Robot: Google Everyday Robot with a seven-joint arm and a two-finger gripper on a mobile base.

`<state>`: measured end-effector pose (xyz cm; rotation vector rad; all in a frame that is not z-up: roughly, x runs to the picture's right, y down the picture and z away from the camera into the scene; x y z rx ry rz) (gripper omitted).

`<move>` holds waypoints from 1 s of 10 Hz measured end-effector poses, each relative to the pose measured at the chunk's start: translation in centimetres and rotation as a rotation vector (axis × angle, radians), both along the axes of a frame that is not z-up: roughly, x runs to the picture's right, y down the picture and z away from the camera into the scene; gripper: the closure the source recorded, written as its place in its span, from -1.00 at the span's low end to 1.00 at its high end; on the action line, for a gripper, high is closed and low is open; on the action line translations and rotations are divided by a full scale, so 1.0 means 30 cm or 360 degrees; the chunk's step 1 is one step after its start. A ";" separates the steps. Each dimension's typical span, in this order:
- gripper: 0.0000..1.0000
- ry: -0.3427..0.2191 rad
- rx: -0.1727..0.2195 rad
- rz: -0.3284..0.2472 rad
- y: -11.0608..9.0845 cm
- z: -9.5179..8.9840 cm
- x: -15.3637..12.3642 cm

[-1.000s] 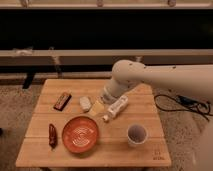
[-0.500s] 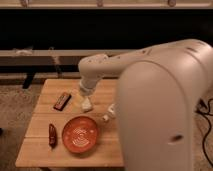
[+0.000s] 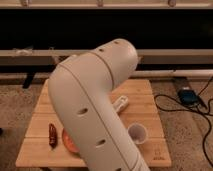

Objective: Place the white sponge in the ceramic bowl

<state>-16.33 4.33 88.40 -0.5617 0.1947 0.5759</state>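
gripper: not seen; hidden behind the big white rounded arm link [image 3: 95, 110] that fills the centre of the view. Open/closed state cannot be told.
arm: link is swung across the low wooden slat table [image 3: 145, 91], blocking the table's left-centre.
white sponge: small soft block, not visible anywhere; presumed behind the arm link. Whether it is gripped or on the table can't be told.
ceramic bowl: shallow round orange-red dish, only a sliver [image 3: 67, 141] shown at the arm's left edge, front-left of table.
other items: long white capped bottle [image 3: 120, 104] just right of the arm; small white cup [image 3: 137, 132] nearer the front edge; dark red-brown stick-like item [image 3: 52, 135] just left of the bowl.
floor: black cables [image 3: 187, 96] to the right of the table.
step (judged): reach/approach phase likely; progress unverifiable.
risks: w/ target occluded, the bottle could be grasped instead of the sponge; bottle or cup could be swept by the wide link; bowl could be nudged towards the stick-like item on descent.
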 end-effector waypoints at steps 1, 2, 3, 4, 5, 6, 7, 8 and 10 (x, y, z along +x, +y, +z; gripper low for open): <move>-0.60 0.0044 0.0000 -0.0018 -0.012 0.026 0.011; -0.60 0.0081 -0.0002 -0.0027 -0.017 0.038 0.030; -0.60 0.0105 -0.0007 -0.0034 -0.015 0.048 0.045; -0.60 0.0136 -0.0021 -0.0040 -0.008 0.059 0.071; -0.60 0.0159 -0.0039 -0.0039 0.004 0.066 0.096; -0.60 0.0170 -0.0060 -0.0038 0.019 0.071 0.109; -0.60 0.0182 -0.0090 -0.0041 0.047 0.074 0.122; -0.60 0.0184 -0.0113 -0.0037 0.070 0.076 0.121; -0.60 0.0189 -0.0145 -0.0038 0.109 0.081 0.118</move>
